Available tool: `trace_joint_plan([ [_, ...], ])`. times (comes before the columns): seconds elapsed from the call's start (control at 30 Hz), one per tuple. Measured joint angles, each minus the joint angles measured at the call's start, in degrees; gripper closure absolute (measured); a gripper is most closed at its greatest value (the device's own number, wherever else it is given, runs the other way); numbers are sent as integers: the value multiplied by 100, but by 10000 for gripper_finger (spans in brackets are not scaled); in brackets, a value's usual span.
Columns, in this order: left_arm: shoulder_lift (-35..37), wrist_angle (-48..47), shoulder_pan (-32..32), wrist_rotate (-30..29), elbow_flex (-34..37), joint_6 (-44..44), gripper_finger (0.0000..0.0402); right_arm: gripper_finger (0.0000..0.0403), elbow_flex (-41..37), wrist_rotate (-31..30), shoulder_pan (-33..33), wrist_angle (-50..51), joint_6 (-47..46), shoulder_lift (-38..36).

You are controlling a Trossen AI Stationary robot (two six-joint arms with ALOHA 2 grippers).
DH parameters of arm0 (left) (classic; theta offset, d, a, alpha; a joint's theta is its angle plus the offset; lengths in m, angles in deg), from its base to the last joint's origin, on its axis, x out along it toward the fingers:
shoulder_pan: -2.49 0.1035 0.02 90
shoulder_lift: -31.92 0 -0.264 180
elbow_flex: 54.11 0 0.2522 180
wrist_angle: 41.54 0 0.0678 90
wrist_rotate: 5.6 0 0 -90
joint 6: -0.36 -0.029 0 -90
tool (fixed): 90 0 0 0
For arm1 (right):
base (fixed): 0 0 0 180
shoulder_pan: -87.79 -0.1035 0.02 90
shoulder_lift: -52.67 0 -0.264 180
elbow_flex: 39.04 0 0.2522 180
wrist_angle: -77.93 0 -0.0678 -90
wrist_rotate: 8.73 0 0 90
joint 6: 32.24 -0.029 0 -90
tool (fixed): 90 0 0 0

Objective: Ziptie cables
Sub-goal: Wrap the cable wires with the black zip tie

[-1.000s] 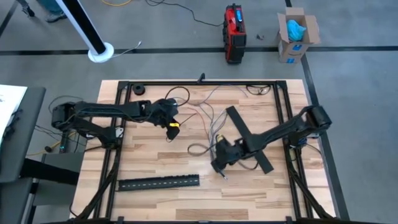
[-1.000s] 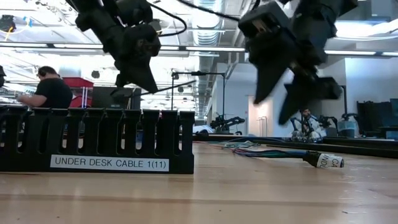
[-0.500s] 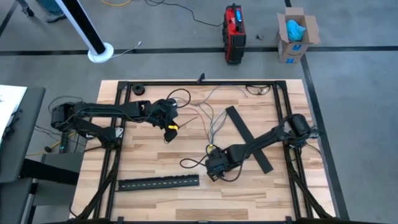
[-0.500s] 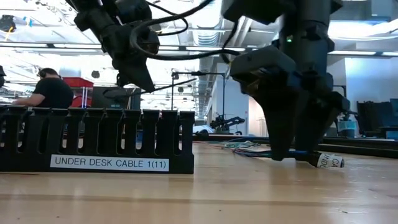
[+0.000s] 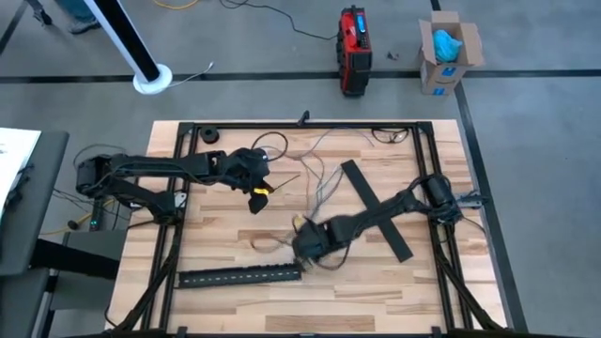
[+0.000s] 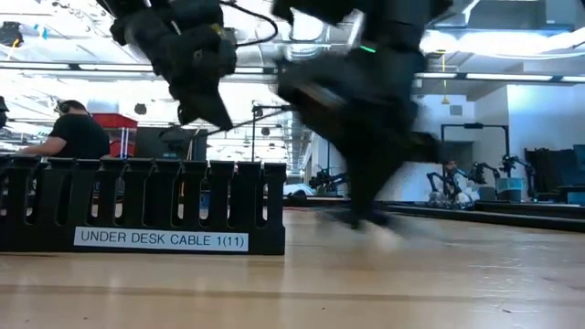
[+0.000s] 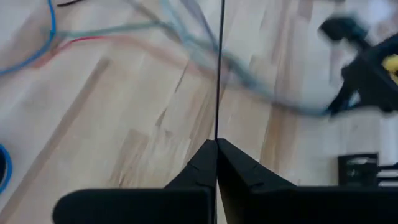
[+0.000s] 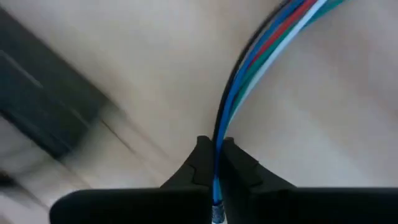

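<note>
The cables [image 5: 315, 174] are thin coloured wires lying spread over the middle of the wooden table. My right gripper [image 5: 302, 246] is low over the table near its middle front, shut on a bundle of them [image 8: 261, 50]. A loop of wire [image 5: 268, 246] lies on the table to the left of it. My left gripper [image 5: 260, 195] hangs above the table left of centre, shut on a thin black zip tie [image 7: 219, 74]. In the low view my right gripper shows only as a blur. My left gripper pinches the zip tie's end [image 7: 217, 134] between its two fingertips. The tie runs straight on ahead of the fingers, above the table. My right gripper pinches the bundle of blue, red, white and green wires [image 8: 219, 134] between its two fingertips. The wires run on together ahead of the fingers.
A long black slotted strip [image 5: 239, 276] lies near the front edge, left of my right gripper. A second black strip [image 5: 376, 208] lies slantwise under my right arm. A small tape roll [image 5: 208, 136] sits at the far left. A person [image 6: 69, 132] sits beyond the table.
My right gripper has come down to the table, shut on the cables and moved toward the table's left edge. The wire loop has slid left along the table with it.
</note>
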Motion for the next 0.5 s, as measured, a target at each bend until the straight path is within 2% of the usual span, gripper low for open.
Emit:
trace_joint_plan([
  [0.13,345,351,16,-163,-2,4,401,400,47,-985,333,-885,-180,-377],
  [0.33,1278,481,275,-665,0,16,401,401,26,-2129,859,-1294,-347,-706],
  [0.5,2196,1183,393,-1111,0,235,401,402,34,-3006,1165,-2659,-282,-816],
])
